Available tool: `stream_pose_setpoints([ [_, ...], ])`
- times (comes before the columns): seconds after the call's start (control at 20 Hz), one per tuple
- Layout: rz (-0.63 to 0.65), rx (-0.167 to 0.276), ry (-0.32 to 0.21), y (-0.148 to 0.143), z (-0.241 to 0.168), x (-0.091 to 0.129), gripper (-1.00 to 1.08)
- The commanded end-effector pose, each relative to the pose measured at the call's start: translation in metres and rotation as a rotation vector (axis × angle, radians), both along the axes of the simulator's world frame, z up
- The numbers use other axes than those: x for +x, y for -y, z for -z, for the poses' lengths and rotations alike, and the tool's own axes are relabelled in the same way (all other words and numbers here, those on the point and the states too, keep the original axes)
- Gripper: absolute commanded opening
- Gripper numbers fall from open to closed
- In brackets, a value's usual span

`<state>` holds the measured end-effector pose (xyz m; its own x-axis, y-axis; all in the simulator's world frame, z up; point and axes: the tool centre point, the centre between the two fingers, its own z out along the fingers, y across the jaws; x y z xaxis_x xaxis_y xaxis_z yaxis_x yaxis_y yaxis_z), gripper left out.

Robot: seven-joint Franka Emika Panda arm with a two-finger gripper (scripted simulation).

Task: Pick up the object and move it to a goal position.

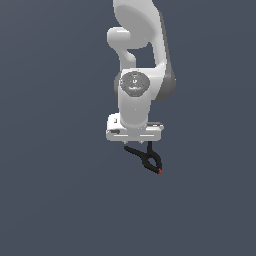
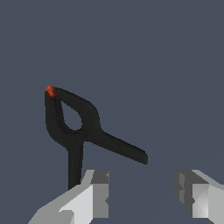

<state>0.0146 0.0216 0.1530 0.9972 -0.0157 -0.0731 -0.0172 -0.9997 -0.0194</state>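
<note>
Clamp (image 1: 149, 159) first: a small black spring clamp with a tiny red-orange tip (image 1: 159, 171), sitting just under my gripper (image 1: 141, 144) in the exterior view. Its two thin handles splay apart, one running up toward the underside of my hand, the other reaching out toward the exterior view's left, while the tip points down and toward the exterior view's right. Whether it rests on the dark grey surface (image 1: 55, 200) or hangs above it, I cannot tell (the ground is one flat colour, with no shadow to read).

From my wrist view the clamp (image 2: 81, 127) shows more clearly: a looped black body, the red-orange tip (image 2: 50, 91) at the far end, one handle stretching out into the space ahead of my gap, the other running straight back and passing behind one of my pale grey fingers (image 2: 94, 197). My two fingers stand well apart, with bare grey ground showing between them. The handle meets that one finger's edge in the picture, though I cannot tell if it truly touches. Nothing is pinched between the pads; the other finger (image 2: 194, 199) has only empty ground beside it.

My white arm (image 1: 137, 75) rises straight above the hand.
</note>
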Motion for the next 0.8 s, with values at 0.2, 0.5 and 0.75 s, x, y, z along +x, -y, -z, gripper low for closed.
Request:
stream_pose_setpoints([
  [0.2, 0.012, 0.014, -0.131, -0.017, 0.025, -0.007, 0.28],
  [0.5, 0.024, 0.026, -0.276, -0.036, 0.05, -0.017, 0.28],
  [0.75, 0.031, 0.033, -0.398, -0.051, 0.069, -0.029, 0.28],
])
